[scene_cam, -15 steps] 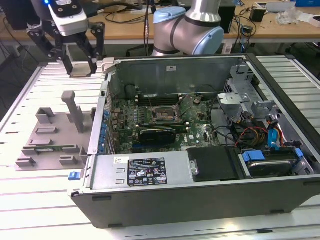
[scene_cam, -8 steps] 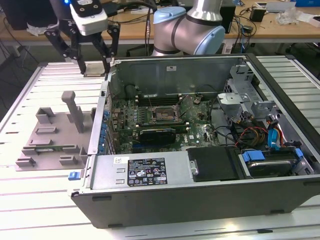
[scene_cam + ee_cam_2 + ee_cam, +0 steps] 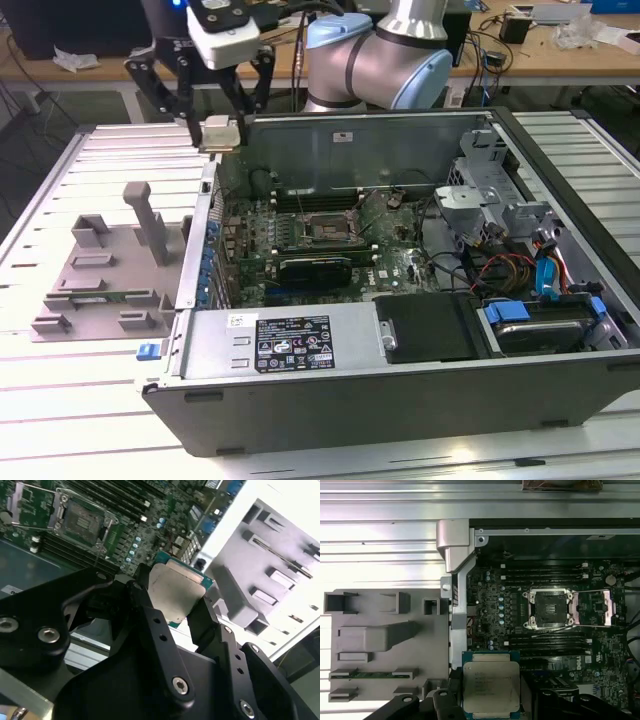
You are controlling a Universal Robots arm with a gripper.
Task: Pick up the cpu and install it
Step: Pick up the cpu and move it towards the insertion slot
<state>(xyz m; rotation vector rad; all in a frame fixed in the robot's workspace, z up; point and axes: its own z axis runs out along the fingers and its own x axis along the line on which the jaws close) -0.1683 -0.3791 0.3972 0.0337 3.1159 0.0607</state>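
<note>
The arm (image 3: 380,60) reaches in from behind the open computer case (image 3: 400,400), and its gripper (image 3: 218,128) hangs above the case wall on the exterior view's left, close to the far corner. Its fingers (image 3: 142,600) are pinched on two opposite edges of the cpu (image 3: 491,687), which rides flat with its pale metal top showing in both wrist views, clear of everything beneath it.

Down inside, the motherboard (image 3: 490,605) lies on the case floor. The socket (image 3: 549,610) sits near the board's middle with its metal frame swung open, well apart from the chip. To my eye, carrying it well means keeping it level, squaring its edges to the socket, and staying high enough to clear the wall and the raised frame. The grip is only on thin edges, so any knock could tilt it.

The case stands on a slatted metal table (image 3: 60,420), with a grey fixture plate (image 3: 100,290) beside it toward the exterior view's left edge. Wooden desks (image 3: 540,50) strewn with cables run along the back of the room.
</note>
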